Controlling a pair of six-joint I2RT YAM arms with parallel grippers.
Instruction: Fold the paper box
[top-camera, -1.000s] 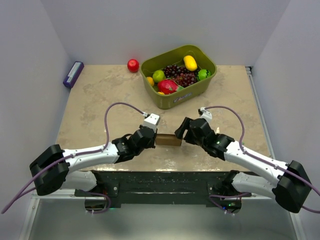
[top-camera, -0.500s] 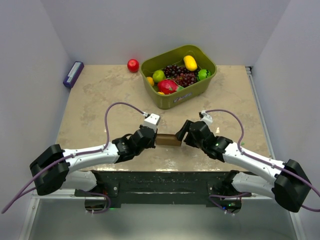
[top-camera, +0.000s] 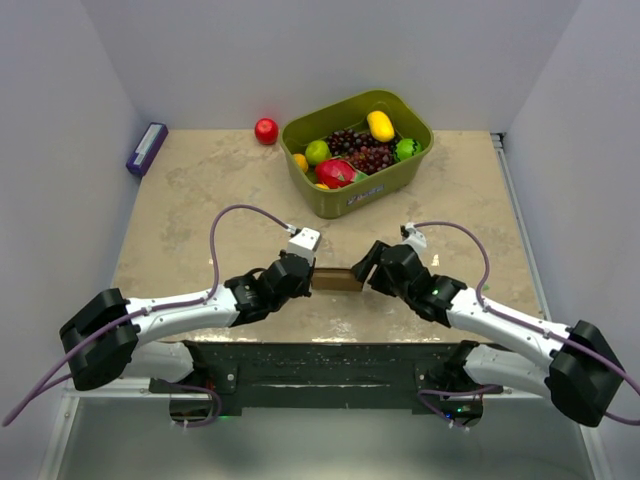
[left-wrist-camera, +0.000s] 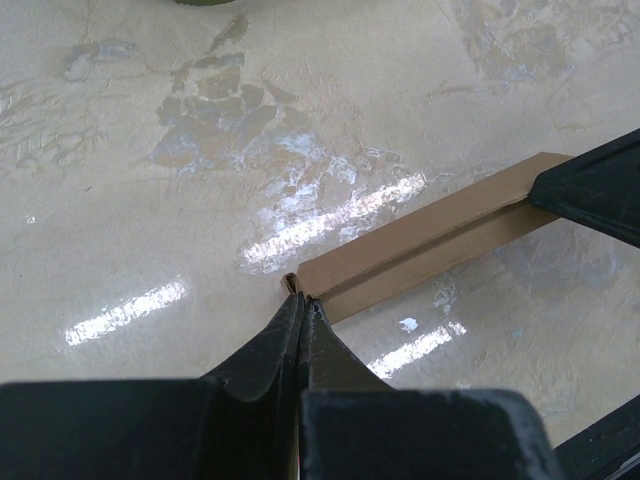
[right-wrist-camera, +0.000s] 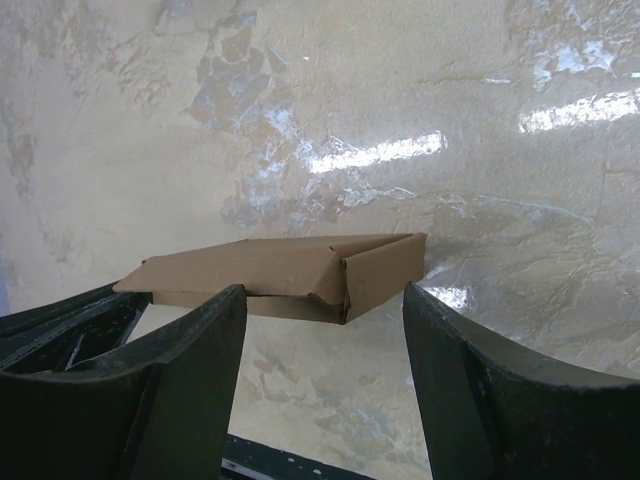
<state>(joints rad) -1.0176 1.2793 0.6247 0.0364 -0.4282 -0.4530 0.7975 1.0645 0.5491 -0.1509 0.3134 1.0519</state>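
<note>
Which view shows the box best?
Right wrist: the box sits mid-frame, its top face and folded end both visible. Left wrist shows mostly two long faces; the top view shows a small brown strip.

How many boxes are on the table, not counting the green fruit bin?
2. The brown paper box lies front centre. The purple box lies at the far left edge. No other box appears to be hidden.
</note>
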